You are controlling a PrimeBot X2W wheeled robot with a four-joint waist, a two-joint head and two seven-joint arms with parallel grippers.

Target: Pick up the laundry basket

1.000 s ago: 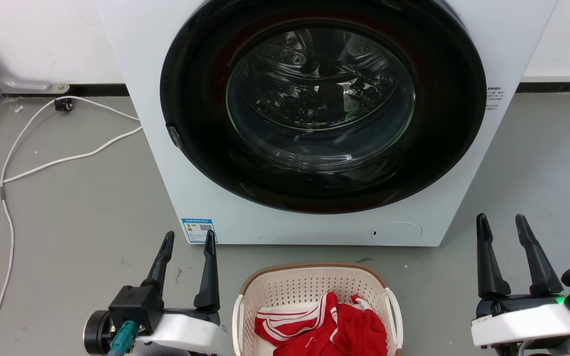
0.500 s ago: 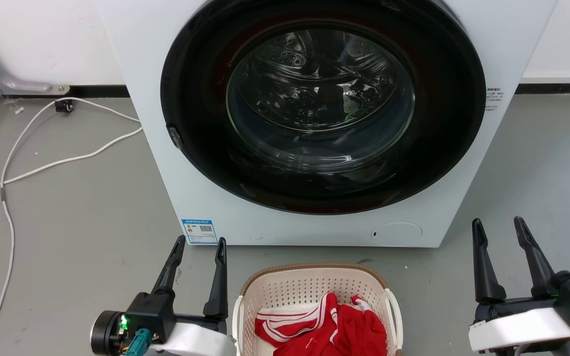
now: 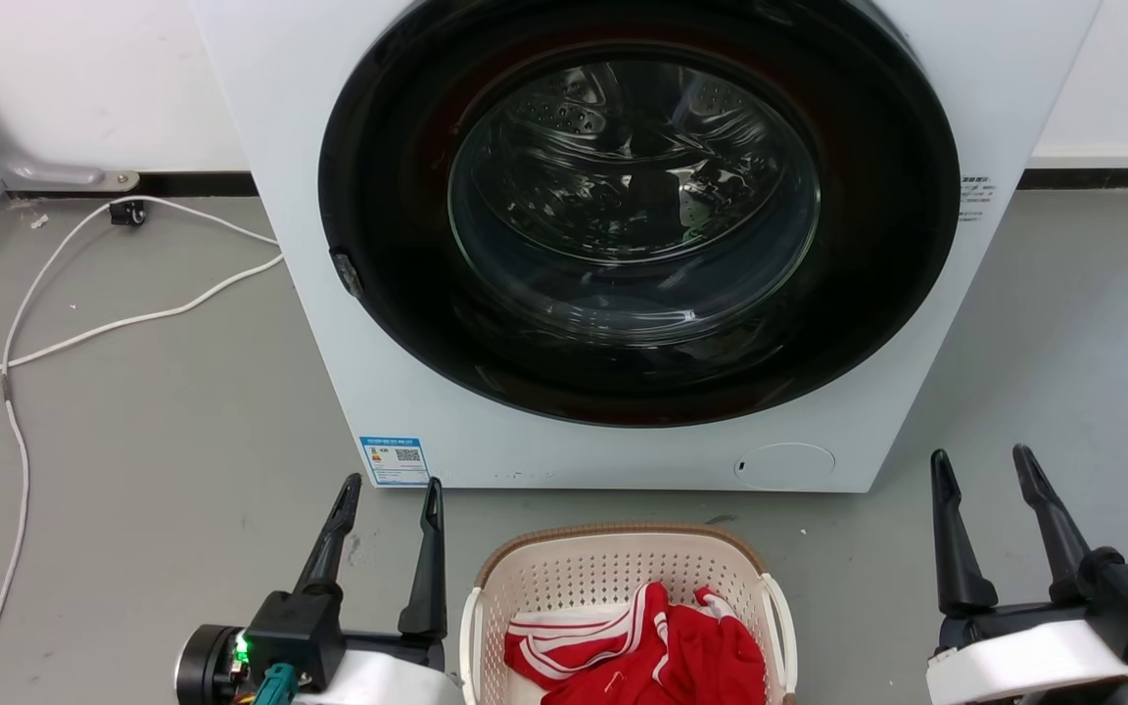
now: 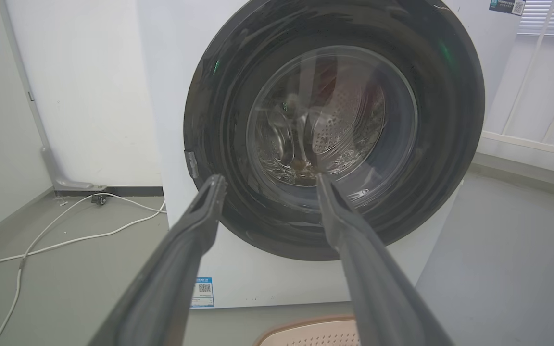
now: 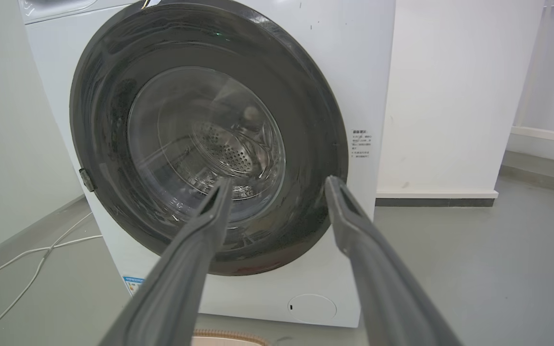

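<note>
The laundry basket [image 3: 613,563], cream-white and perforated with a brown woven-look rim and white side handles, stands on the grey floor at the bottom middle of the head view, with red-and-white clothing [image 3: 657,651] inside. A sliver of its rim [image 4: 306,334] shows at the bottom of the left wrist view, and another sliver [image 5: 226,339] in the right wrist view. My left gripper [image 3: 393,487] is open, just left of the basket, fingers pointing at the washer. My right gripper [image 3: 980,457] is open too, well off to the basket's right. Nothing sits between either pair of fingers.
A white front-loading washing machine [image 3: 623,245] with a dark round door, shut, stands close behind the basket. White cables [image 3: 84,323] trail over the floor at the left, by a white wall [image 3: 84,78]. Bare grey floor [image 3: 1063,323] lies to the right.
Both grippers have dropped lower in the head view. The left one also shifted a little right, closer to the basket. The basket has stayed put.
</note>
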